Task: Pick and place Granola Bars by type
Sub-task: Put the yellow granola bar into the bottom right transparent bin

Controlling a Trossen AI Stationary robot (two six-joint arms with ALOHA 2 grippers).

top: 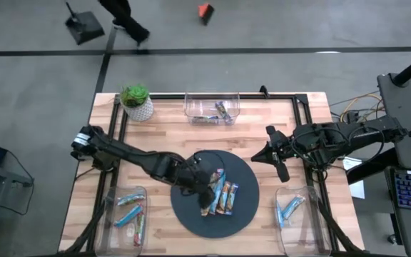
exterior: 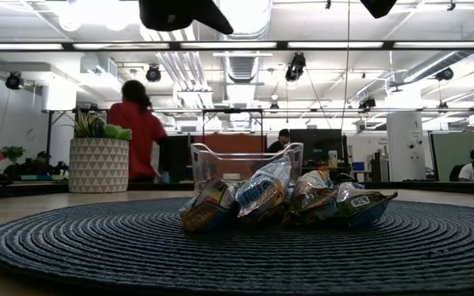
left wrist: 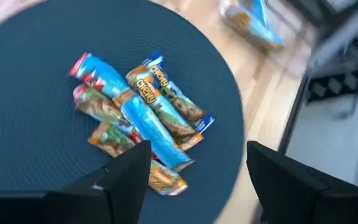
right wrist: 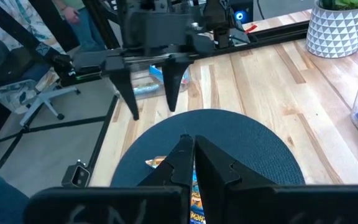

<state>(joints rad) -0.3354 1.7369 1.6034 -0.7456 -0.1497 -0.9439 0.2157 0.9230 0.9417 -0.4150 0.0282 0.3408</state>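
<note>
**Inspector A:** Several granola bars (top: pixel 220 194) lie heaped on the round dark mat (top: pixel 191 218) at the middle of the bench (top: pixel 166 128). Left to right, what do you record?

**Inspector B:** Left bin (top: pixel 129 213) holds sorted bars. Next, the left end effector (top: pixel 207 187) hangs over the heap's near-left edge, fingers partly open, nothing between them. The bars lie directly below and just ahead of it.

**Inspector A:** Orientation of the bars?

**Inspector B:** Side by side, long axes running roughly from the bench's front to its back, slightly fanned. A bright blue bar (left wrist: pixel 151 127) lies on top, nearest the fingers.

**Inspector A:** Further right?

**Inspector B:** The right end effector (top: pixel 282 165) waits beyond the mat's right edge, fingers pressed shut, empty. The right bin (top: pixel 291 207) holds blue bars; a back bin (top: pixel 212 108) holds others.

**Inspector A:** Judgement?

**Inspector B:** Left arm is plainly nearer; it should close across a bar's narrow width.
</note>
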